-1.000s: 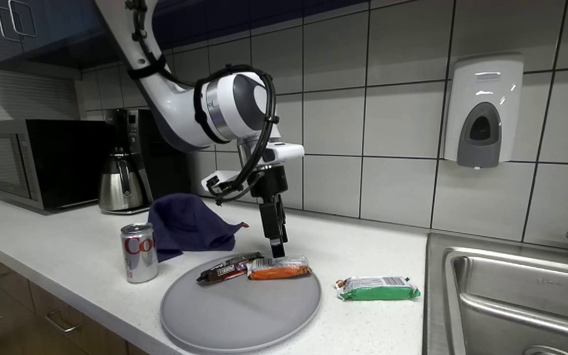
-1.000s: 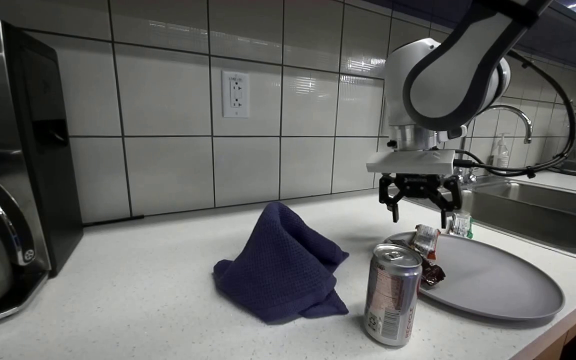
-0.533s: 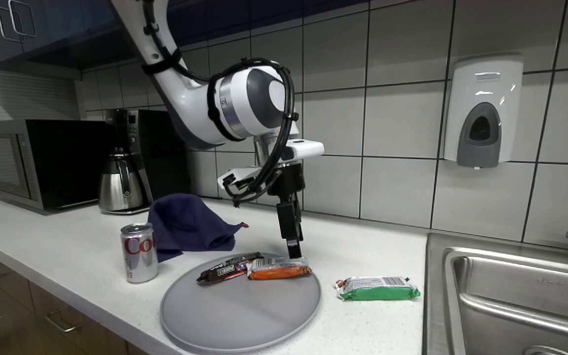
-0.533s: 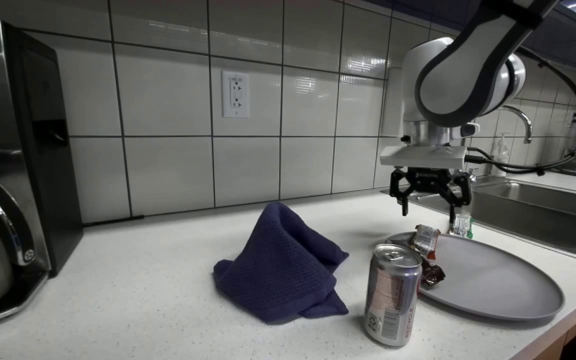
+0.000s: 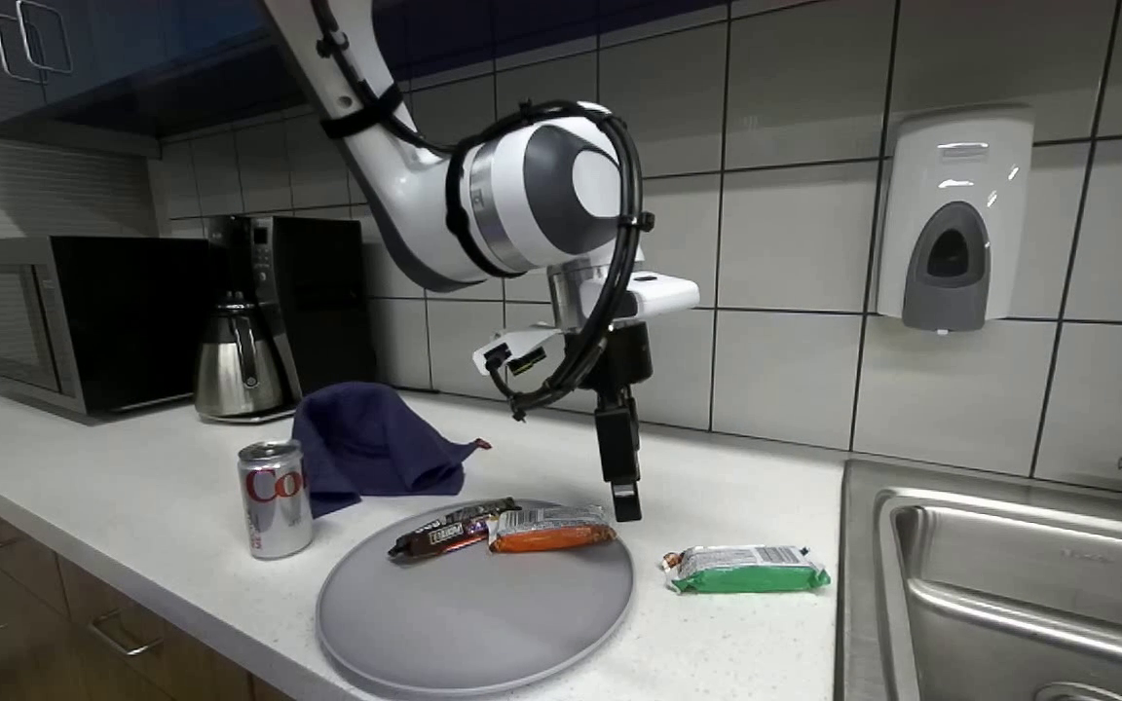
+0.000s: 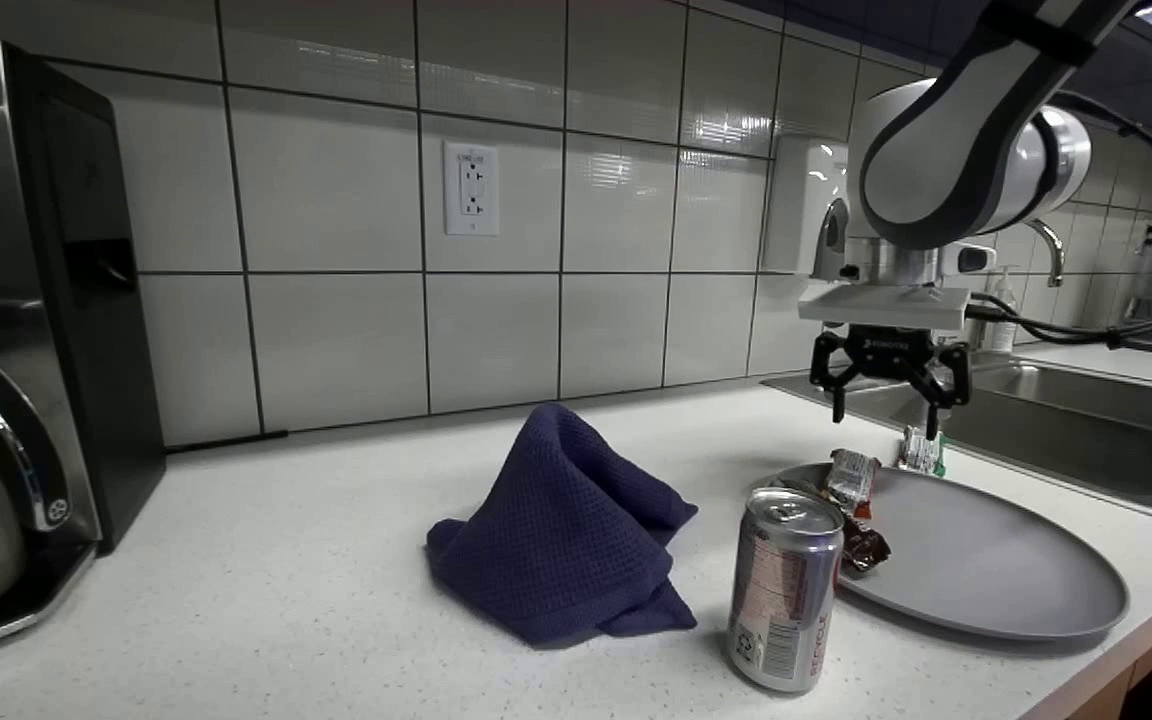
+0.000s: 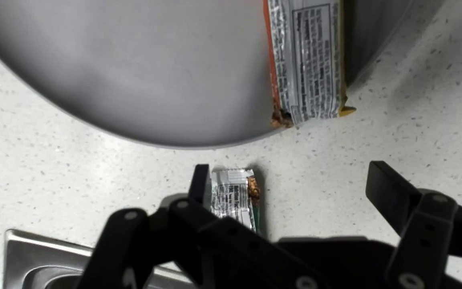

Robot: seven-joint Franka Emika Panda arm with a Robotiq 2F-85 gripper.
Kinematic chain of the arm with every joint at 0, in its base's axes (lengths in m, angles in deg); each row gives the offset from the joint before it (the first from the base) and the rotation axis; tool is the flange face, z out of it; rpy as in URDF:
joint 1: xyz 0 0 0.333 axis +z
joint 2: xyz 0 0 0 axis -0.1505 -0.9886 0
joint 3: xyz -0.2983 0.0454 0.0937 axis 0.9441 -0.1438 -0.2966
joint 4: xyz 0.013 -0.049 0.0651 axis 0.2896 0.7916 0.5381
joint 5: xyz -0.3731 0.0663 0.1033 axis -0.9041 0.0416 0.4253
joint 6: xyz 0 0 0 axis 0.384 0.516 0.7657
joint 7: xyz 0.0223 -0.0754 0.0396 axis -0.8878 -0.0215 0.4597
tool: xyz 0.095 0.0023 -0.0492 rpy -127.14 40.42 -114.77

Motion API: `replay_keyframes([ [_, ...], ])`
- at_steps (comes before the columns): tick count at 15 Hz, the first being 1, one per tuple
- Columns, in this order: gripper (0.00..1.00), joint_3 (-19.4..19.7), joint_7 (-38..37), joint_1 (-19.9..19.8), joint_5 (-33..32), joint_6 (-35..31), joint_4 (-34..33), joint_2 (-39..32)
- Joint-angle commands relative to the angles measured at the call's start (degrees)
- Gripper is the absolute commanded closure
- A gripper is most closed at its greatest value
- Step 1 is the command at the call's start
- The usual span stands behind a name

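Observation:
My gripper hangs above the counter, with its jaws spread wide and nothing between them, as an exterior view also shows. Beneath it in the wrist view, a green-and-silver wrapped bar lies on the counter near the left finger, partly hidden by the gripper linkage. The same green bar lies between the plate and the sink. On the grey plate rest an orange-and-silver bar and a dark brown bar, their ends close together. The orange bar overhangs the plate's rim in the wrist view.
A silver soda can and a crumpled purple cloth stand left of the plate. The steel sink lies to the right, with a soap dispenser on the tiled wall. A coffee maker and microwave are farther off.
The arm has moved right in both exterior views, from over the orange bar toward the green bar. The jaws have stayed apart, and the bars, plate, can and cloth have not moved.

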State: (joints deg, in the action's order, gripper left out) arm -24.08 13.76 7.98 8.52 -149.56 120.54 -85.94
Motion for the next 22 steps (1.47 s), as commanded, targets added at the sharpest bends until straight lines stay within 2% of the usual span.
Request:
replay_keyframes([
  [1, 0.00, 0.66, 3.87, -1.88, 2.48, -0.47, -0.84, -0.17],
  [11, 0.00, 4.13, 5.22, -3.52, 1.83, -1.97, -5.34, -6.17],
  [20, 0.00, 5.47, 6.00, -3.46, 3.72, -2.77, -9.69, -12.22],
  [21, 0.03, 5.56, 6.04, -3.42, 3.95, -2.83, -9.99, -12.50],
  [22, 0.26, 5.62, 6.06, -3.38, 4.17, -2.94, -10.17, -12.61],
])
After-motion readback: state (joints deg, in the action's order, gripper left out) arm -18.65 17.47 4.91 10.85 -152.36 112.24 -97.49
